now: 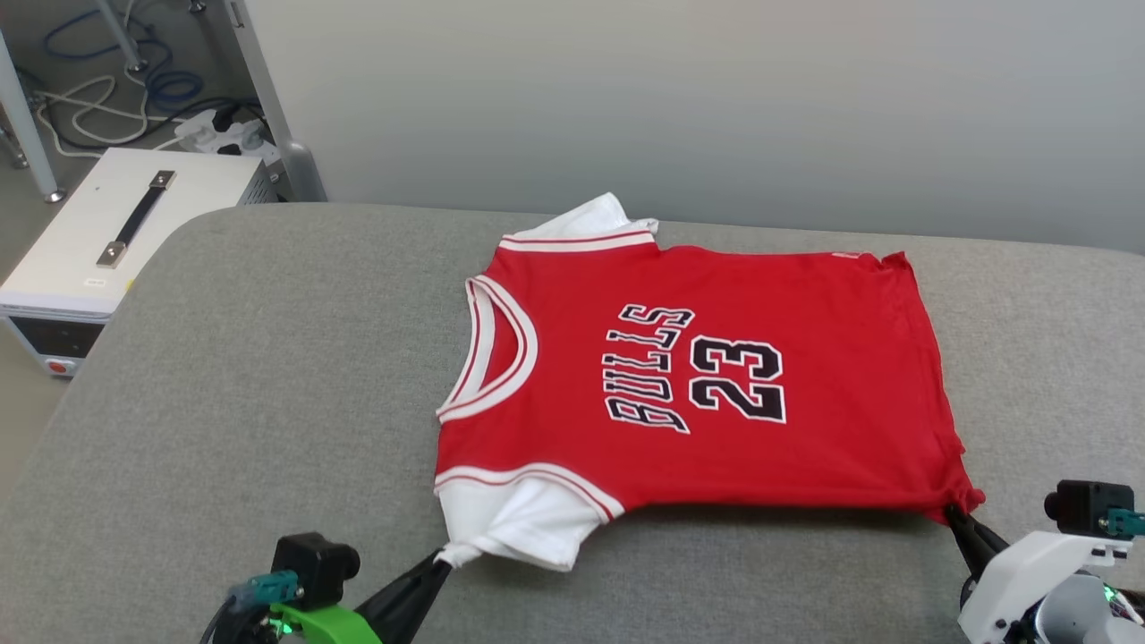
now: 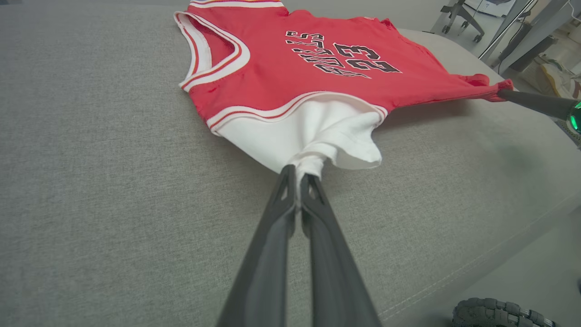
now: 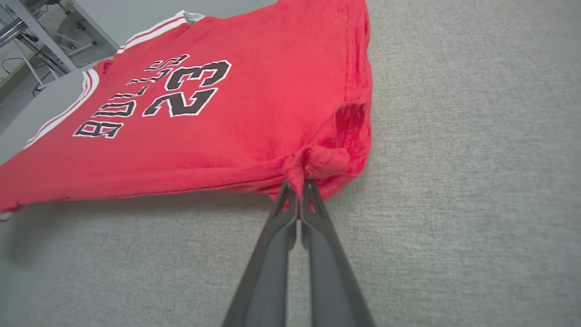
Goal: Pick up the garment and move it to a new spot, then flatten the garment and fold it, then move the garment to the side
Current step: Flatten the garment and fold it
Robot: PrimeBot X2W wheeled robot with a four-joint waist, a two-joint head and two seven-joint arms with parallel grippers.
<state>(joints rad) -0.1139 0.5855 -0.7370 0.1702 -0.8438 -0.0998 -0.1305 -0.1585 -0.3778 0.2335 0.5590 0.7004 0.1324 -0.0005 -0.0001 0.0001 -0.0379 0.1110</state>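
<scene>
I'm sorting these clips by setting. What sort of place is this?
Probably a lab or workshop, not a home: a white equipment box with a carry handle, a power strip and loose cables on the floor, and a grey fabric-covered table holding the red jersey.

We see the jersey [image 1: 716, 394] spread face up on the grey pad [image 1: 268, 376], collar to the left, hem to the right. At near left, the left gripper [image 1: 445, 556] pinches the tip of the white sleeve. At near right, the right gripper [image 1: 953, 512] pinches the near hem corner. At far left, beside the pad, stands a white box [image 1: 80, 259] with a dark handle [image 1: 136, 217].
</scene>
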